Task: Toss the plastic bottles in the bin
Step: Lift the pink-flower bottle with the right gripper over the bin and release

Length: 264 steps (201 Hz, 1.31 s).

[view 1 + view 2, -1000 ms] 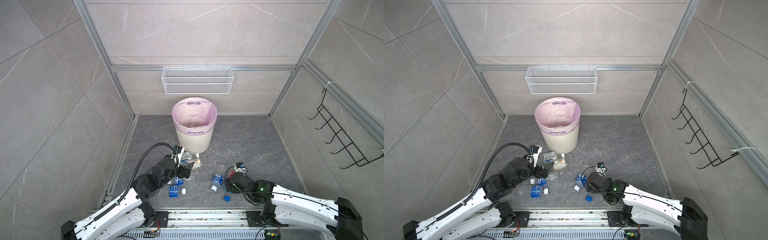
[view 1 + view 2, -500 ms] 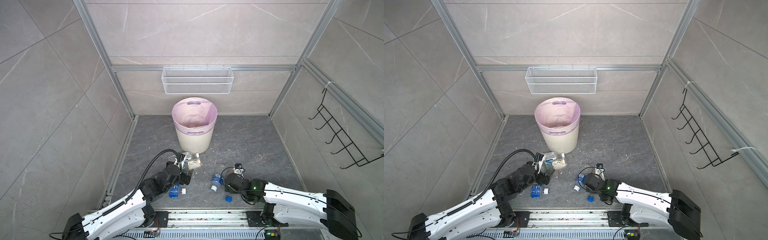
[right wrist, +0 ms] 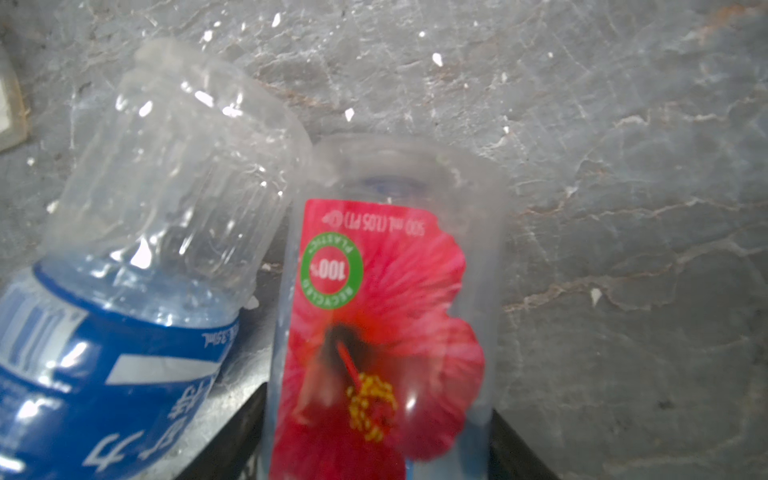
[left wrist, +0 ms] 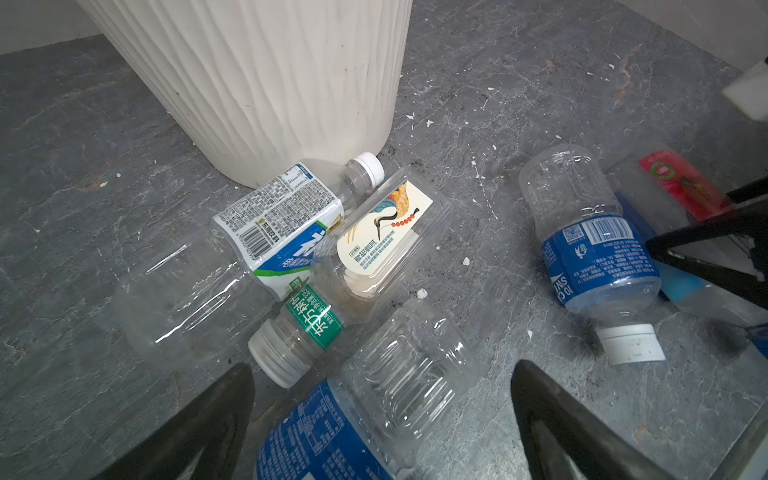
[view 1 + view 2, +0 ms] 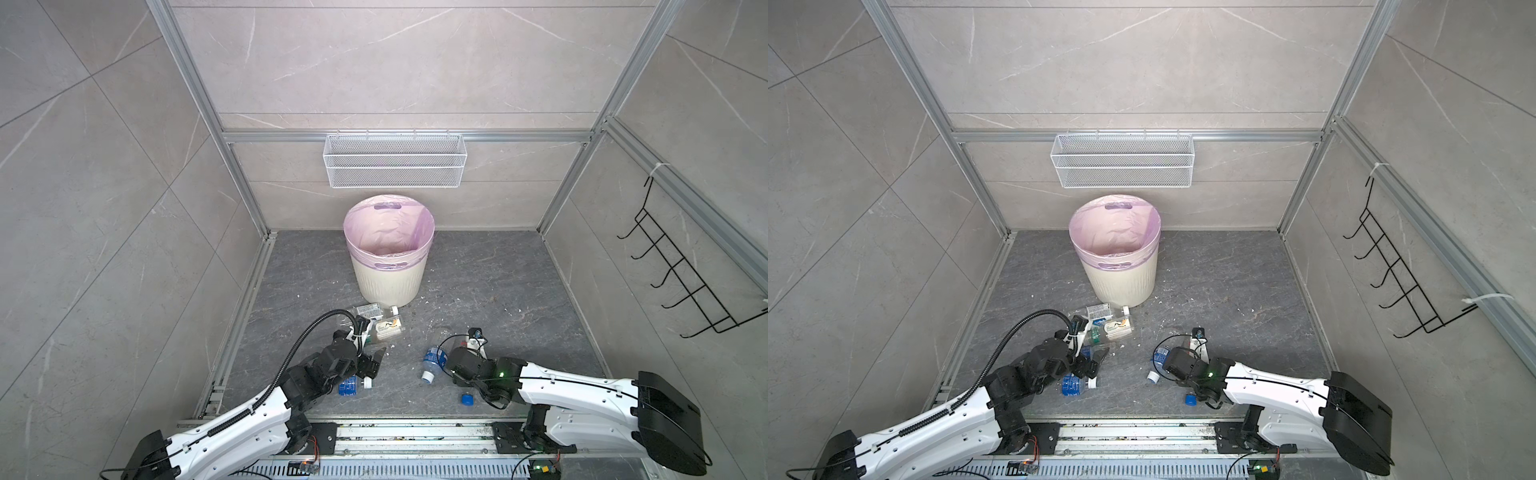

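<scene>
The bin (image 5: pixel 388 266) (image 5: pixel 1121 270) stands at the back, cream and ribbed, lined with a pink bag. Several plastic bottles lie in front of it (image 5: pixel 382 324). My left gripper (image 5: pixel 372 365) (image 4: pixel 382 368) is open, its fingers on either side of a blue-labelled bottle (image 4: pixel 374 395) on the floor. My right gripper (image 3: pixel 378 403) (image 5: pixel 446 365) is shut on a clear bottle with a red flower label (image 3: pixel 382 311), a finger pressed against each side. A second blue-labelled bottle (image 3: pixel 124 291) (image 5: pixel 431 362) lies beside it, touching.
The blue cap (image 5: pixel 466 399) near the right arm is on the red-labelled bottle. A white wire-mesh basket (image 5: pixel 395 160) hangs on the back wall and a black hook rack (image 5: pixel 681 274) on the right wall. A metal rail (image 5: pixel 415 432) runs along the front edge.
My right gripper has slid a little left and closed on the red-labelled bottle. My left gripper has come down and nearer, over the blue-labelled bottle, still open.
</scene>
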{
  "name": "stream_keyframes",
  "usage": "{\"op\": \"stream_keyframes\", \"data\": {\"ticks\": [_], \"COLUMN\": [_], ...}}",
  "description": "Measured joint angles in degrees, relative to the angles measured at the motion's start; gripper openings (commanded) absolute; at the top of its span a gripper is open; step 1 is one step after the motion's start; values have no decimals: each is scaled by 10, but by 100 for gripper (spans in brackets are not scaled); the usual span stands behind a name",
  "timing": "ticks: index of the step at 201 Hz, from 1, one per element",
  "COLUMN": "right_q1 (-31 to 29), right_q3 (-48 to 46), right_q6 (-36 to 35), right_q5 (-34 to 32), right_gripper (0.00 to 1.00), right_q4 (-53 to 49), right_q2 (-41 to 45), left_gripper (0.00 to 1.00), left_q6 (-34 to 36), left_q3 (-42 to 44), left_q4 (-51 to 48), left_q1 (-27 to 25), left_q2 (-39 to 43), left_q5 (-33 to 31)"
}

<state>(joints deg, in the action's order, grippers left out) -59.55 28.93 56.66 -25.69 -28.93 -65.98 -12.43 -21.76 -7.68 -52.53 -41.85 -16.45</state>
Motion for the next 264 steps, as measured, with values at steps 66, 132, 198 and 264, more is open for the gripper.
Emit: {"op": "stream_keyframes", "data": {"ticks": [66, 132, 198, 264], "right_q1": [0, -3, -9, -9], "right_q3": [0, 31, 106, 293], "right_q6": [-17, -111, -247, -331], "right_q5": [-22, -42, -19, -7], "right_gripper": [46, 46, 45, 45], "right_q4": [-20, -40, -2, 13], "right_q2": [71, 168, 186, 100], "left_gripper": [99, 99, 99, 99], "left_q6": [1, 0, -2, -13], "left_q3": [9, 10, 18, 21], "left_q4": [5, 5, 4, 5], "left_q1": [0, 0, 15, 67], "left_q2": [37, 46, 51, 61], "left_q5": [-1, -27, -30, -2]}}
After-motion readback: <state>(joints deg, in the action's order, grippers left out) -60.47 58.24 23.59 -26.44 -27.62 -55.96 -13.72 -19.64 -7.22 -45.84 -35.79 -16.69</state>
